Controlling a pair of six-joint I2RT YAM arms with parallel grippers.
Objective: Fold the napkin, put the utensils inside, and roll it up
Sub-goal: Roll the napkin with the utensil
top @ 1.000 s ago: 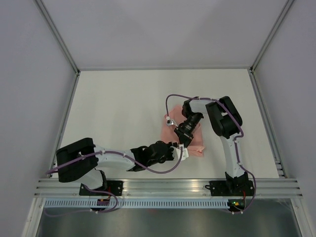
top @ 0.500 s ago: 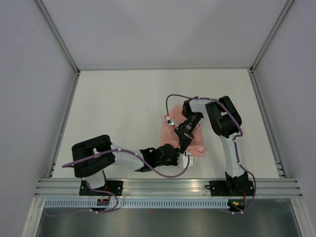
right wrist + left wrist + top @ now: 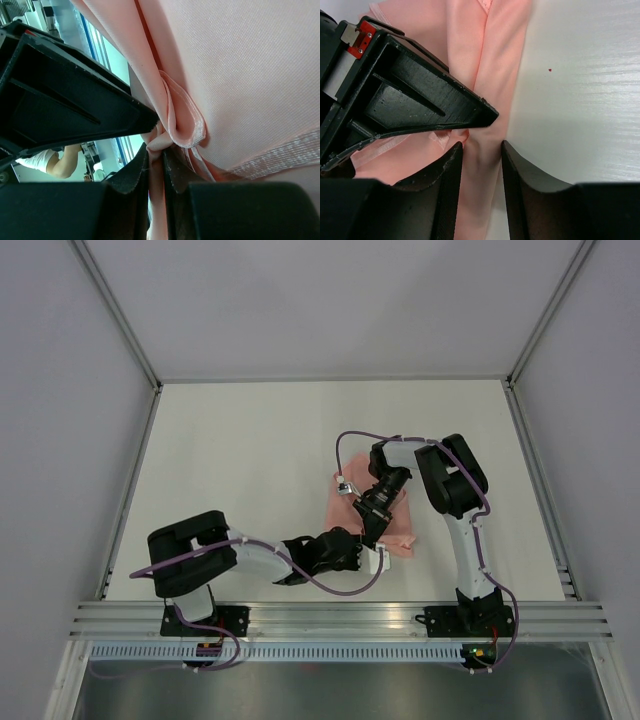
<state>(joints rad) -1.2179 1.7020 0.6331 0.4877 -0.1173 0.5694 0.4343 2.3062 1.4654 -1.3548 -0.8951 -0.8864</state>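
Napkin (image 3: 338,508) lies on near-right part of table (image 3: 250,460). Right gripper (image 3: 156,150) pinches its fold. Left gripper (image 3: 478,150) spread, straddling same fold. Cloth thin, limp, likely slippery: you grab doubled edge.

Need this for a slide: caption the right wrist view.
Right fingers pinch a bunched fold of the pink napkin, left fingers close alongside.

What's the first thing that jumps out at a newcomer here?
A salmon-pink napkin lies crumpled right of centre on the white table. Both arms meet over it: the jaws of the right arm pinch a fold of cloth, while those of the left arm stand open astride a strip of it.
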